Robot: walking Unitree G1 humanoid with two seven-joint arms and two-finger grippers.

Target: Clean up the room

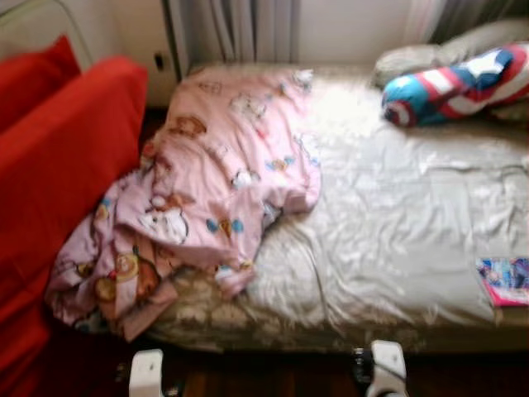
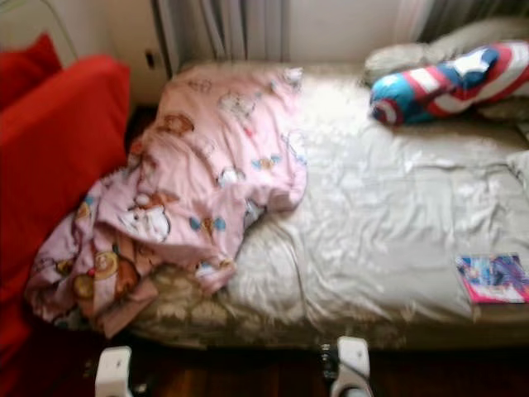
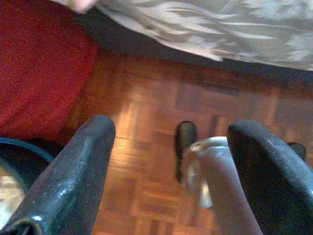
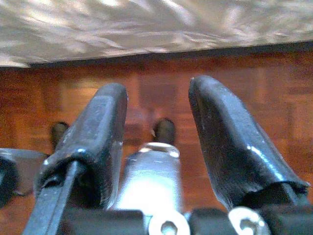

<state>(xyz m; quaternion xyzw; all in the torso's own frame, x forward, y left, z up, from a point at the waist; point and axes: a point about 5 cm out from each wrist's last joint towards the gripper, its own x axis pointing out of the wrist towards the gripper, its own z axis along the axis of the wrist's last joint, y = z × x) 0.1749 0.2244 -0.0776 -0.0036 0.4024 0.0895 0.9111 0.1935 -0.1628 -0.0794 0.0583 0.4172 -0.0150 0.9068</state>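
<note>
Pink cartoon-print blanket [image 1: 198,198] lies crumpled on the left part of the bed [image 1: 397,240], one end spilling over the front-left corner toward the floor. It sits well above and ahead of both grippers, touching neither.

Around it: red sofa [image 1: 58,165] just left of the bed, blanket edge hanging close beside it. Star-and-stripes bolster cushion [image 1: 463,83] at the far right end against a grey pillow [image 1: 413,58]. Colourful book [image 1: 504,281] near the front-right edge of the mattress. Curtains [image 1: 240,29] behind the bed. Head views are blurred.

Left gripper [image 3: 171,147]: hangs low over the parquet floor [image 3: 146,161], by the sofa base and bed skirt; fingers [image 3: 83,171] spread wide, nothing between them, no contact.

Right gripper [image 4: 156,127]: also low over the parquet, in front of the bed edge; fingers [image 4: 98,137] parted, empty. Robot's own feet are visible below both.
</note>
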